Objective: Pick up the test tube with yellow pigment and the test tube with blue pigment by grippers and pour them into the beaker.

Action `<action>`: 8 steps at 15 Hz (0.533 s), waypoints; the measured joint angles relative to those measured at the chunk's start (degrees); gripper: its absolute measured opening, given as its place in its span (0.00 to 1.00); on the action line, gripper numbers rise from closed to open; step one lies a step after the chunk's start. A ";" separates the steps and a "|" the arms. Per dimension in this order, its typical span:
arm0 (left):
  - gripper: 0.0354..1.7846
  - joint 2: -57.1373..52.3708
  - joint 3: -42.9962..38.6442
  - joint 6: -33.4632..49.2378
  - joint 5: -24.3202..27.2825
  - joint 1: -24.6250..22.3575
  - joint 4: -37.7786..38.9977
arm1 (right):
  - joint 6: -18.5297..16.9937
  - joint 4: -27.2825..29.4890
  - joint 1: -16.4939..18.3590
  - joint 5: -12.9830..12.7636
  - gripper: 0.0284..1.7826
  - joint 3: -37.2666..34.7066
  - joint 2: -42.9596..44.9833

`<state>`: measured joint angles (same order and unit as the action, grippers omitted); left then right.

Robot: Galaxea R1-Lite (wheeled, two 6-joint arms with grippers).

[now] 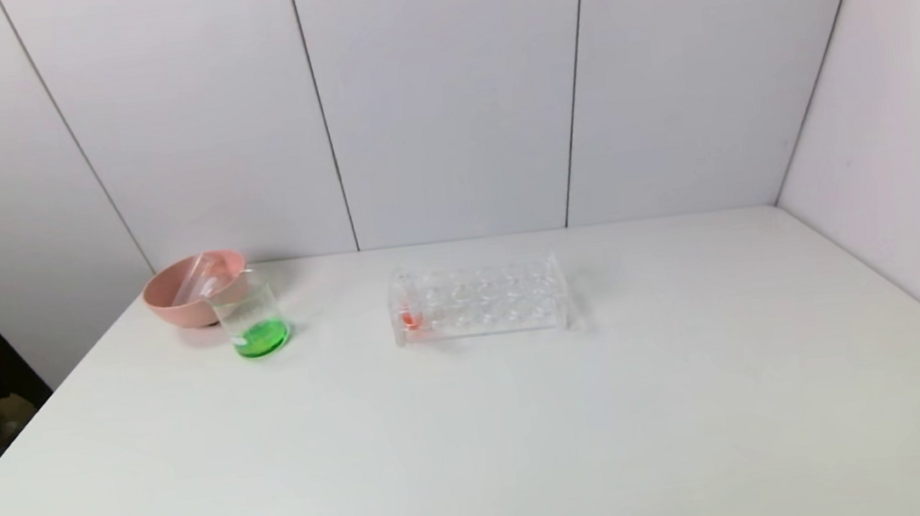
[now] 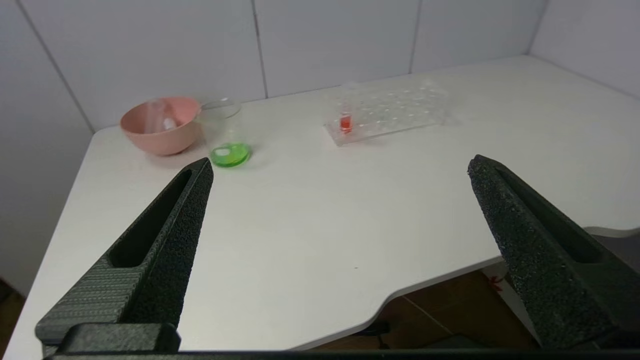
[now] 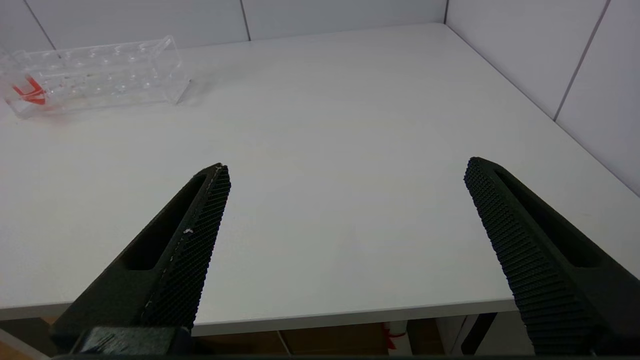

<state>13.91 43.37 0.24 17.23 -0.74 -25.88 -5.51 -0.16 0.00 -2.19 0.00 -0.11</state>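
Small clear glass beaker [image 1: 252,322] upright on white table [image 1: 480,444], far left; green liquid pools in bottom. Touching pink bowl [image 1: 188,291] behind; clear tubes lie inside bowl. Clear plastic rack [image 1: 477,299] mid-table, one red-tipped tube [image 1: 409,310]. Left gripper [image 2: 340,167], right gripper [image 3: 347,172]: fingers wide apart, empty, over near edge.

Lab-type setup, clear tube rack [image 1: 477,301], beaker [image 1: 254,318] w/ green liquid, white table [image 1: 480,444], panel walls

- beaker [image 1: 251,318]: clear glossy glass
- tube rack [image 1: 479,299]: transparent glossy plastic
- bowl [image 1: 191,288]: smooth pink plastic (looks matt)
- table [image 1: 480,444]: smooth matt white
- left gripper [image 2: 340,167] fingers [image 2: 165,240]: rough, grainy black plastic
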 joint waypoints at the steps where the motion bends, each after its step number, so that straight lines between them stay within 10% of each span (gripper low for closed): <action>1: 1.00 -1.60 -4.51 -0.45 -3.83 0.20 2.16 | 0.04 0.00 0.00 0.00 0.96 0.00 0.00; 8: 1.00 -10.74 -40.27 -0.71 -16.70 0.63 30.67 | 0.02 0.00 0.00 0.02 0.96 0.00 0.00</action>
<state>3.17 3.11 -0.46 0.52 -0.11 4.79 -5.49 -0.16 0.00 -2.17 0.00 -0.11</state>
